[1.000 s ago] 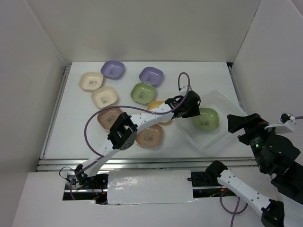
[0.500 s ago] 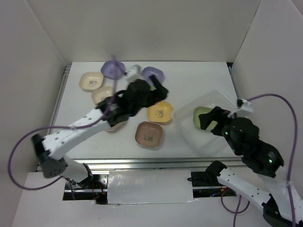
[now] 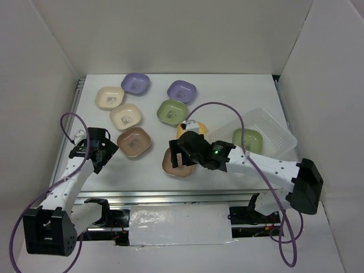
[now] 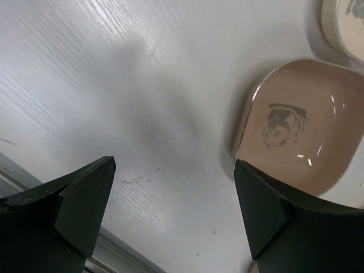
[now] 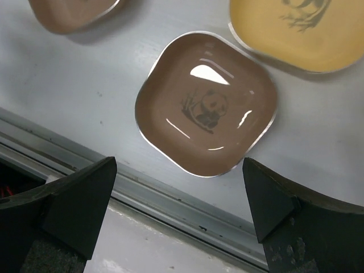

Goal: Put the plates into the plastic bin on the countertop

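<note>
Several plates lie on the white countertop (image 3: 227, 96): two purple (image 3: 135, 83), two cream (image 3: 125, 116), a green one (image 3: 172, 111), a yellow one (image 3: 190, 129) and two brown ones. Another green plate (image 3: 248, 140) rests in the clear plastic bin (image 3: 274, 122) at the right. My right gripper (image 3: 177, 156) hovers open over the front brown plate (image 5: 207, 102), its fingers (image 5: 180, 162) spread narrower than the plate and empty. My left gripper (image 3: 102, 154) stands open and empty just left of the other brown plate (image 3: 134, 141), whose rim shows beside the right finger in the left wrist view (image 4: 173, 165).
Metal rails (image 5: 170, 199) run along the table's near edge, right below the front brown plate. White walls enclose the table at the back and both sides. A cream plate's edge (image 4: 347, 23) lies beyond the left brown plate.
My left arm has pulled back from the table's middle to the front left with its jaws opened wide. My right arm has swung from the bin to above the front brown plate.
</note>
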Available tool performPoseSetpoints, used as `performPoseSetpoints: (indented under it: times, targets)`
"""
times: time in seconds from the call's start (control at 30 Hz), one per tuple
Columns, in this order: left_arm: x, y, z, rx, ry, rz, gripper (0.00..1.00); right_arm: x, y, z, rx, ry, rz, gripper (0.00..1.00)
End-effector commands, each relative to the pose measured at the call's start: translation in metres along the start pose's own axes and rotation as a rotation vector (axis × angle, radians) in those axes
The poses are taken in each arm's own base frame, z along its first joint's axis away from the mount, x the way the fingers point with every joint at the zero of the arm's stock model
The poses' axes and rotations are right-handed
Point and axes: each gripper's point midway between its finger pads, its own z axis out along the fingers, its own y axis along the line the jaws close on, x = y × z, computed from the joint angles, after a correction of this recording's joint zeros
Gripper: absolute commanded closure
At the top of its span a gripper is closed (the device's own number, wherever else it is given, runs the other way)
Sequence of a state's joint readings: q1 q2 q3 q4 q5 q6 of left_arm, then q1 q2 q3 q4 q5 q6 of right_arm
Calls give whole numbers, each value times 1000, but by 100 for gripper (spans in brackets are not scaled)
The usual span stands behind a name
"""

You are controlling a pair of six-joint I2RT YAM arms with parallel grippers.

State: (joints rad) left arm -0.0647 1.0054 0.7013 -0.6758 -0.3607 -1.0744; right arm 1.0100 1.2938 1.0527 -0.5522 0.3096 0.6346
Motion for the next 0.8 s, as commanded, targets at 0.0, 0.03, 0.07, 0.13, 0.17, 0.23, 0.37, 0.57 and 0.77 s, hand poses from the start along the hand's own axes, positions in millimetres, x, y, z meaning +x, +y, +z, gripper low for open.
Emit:
performPoseSetpoints:
  times: [0.0,0.03,0.07,0.13,0.17,0.23,0.37,0.57,0.77]
  targets:
    - [-2,-16,15,80,32,15,1,-17,41,5,-70,-78,45,0]
    - [4,-17,22,85,57,31,1,-13,50,4,-87,-75,32,0]
    - [2,-25,27,107,52,28,1,-13,56,4,-97,-77,29,0]
    - [8,-30,43,94,79,45,1,-9,65,2,-108,-76,9,0]
    - [6,-38,47,118,77,41,1,-10,68,-1,-111,-78,0,0]
    - [9,-44,56,126,90,41,1,-10,70,-3,-106,-79,-11,0]
    - [15,-57,62,161,99,38,1,-4,70,-4,-100,-68,-24,0]
    - [38,-54,84,97,154,48,17,0,67,-8,-101,-70,-19,0]
    - [37,-30,70,36,133,-2,100,-1,65,-14,-94,-81,-28,0]
